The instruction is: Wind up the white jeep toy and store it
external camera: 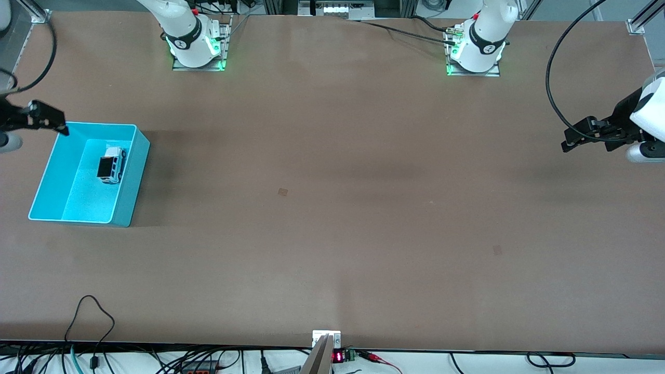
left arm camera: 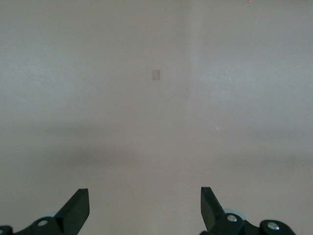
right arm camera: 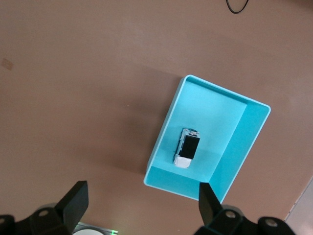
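The white jeep toy (external camera: pixel 111 164), with its black roof up, lies inside the cyan bin (external camera: pixel 131 179) at the right arm's end of the table. In the right wrist view, the jeep (right arm camera: pixel 187 147) rests on the floor of the bin (right arm camera: pixel 244 139) close to one long wall. My right gripper (external camera: pixel 61 126) hangs open and empty above the bin's corner nearest the robot bases, and its fingers (right arm camera: pixel 77 197) stand wide apart. Over bare table at the left arm's end, my left gripper (external camera: pixel 569 141) is open and empty, with only tabletop between its fingers (left arm camera: pixel 78 203).
The two arm bases (external camera: pixel 197 49) (external camera: pixel 475 54) stand along the table's edge farthest from the front camera. Cables (external camera: pixel 91 317) and a small display (external camera: pixel 337 357) lie at the edge nearest it. Two faint square marks (external camera: pixel 282 191) (external camera: pixel 497 250) show on the brown tabletop.
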{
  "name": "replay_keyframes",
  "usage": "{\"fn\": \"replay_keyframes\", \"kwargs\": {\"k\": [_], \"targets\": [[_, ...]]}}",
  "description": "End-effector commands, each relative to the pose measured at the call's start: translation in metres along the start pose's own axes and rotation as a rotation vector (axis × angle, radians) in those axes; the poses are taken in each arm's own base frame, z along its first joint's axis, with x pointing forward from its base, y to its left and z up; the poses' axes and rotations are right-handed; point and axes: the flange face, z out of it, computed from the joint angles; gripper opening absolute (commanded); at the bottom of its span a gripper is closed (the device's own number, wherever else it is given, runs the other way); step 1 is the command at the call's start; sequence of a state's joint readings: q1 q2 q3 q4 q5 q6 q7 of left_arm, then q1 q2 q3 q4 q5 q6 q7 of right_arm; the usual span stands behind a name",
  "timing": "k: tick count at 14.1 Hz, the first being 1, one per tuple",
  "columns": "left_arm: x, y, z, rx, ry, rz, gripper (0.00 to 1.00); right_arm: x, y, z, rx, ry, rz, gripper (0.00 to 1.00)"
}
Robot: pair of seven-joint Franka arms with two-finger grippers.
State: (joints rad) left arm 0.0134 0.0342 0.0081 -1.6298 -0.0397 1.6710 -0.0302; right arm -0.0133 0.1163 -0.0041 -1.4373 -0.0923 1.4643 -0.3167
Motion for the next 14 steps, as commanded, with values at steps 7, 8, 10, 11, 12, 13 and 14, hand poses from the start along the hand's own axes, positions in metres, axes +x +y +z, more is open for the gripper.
{"fn": "replay_keyframes", "kwargs": {"k": [7, 8, 10, 11, 12, 13, 14], "targets": [[-0.005, 0.001, -0.008, 0.002, 0.008, 0.006, 1.00, -0.014, -0.021, 0.019, 0.129, -0.075, 0.183, 1.00], [-0.005, 0.001, -0.008, 0.001, 0.008, 0.006, 1.00, -0.016, -0.025, 0.022, 0.130, -0.087, 0.175, 1.00], [-0.004, 0.001, -0.008, 0.001, 0.016, 0.006, 1.00, -0.016, -0.030, 0.029, 0.132, -0.093, 0.153, 1.00], [-0.004, 0.001, -0.009, 0.000, 0.024, 0.006, 1.00, -0.018, -0.030, 0.028, 0.130, -0.083, 0.154, 1.00], [-0.003, 0.001, -0.009, 0.000, 0.025, 0.006, 1.00, -0.019, -0.030, 0.025, 0.129, -0.072, 0.156, 1.00], [-0.003, 0.001, -0.009, 0.000, 0.027, 0.006, 1.00, -0.018, -0.030, 0.024, 0.130, -0.063, 0.156, 1.00], [-0.003, 0.001, -0.009, 0.000, 0.025, 0.006, 1.00, -0.017, -0.031, 0.023, 0.126, -0.053, 0.160, 1.00]]}}
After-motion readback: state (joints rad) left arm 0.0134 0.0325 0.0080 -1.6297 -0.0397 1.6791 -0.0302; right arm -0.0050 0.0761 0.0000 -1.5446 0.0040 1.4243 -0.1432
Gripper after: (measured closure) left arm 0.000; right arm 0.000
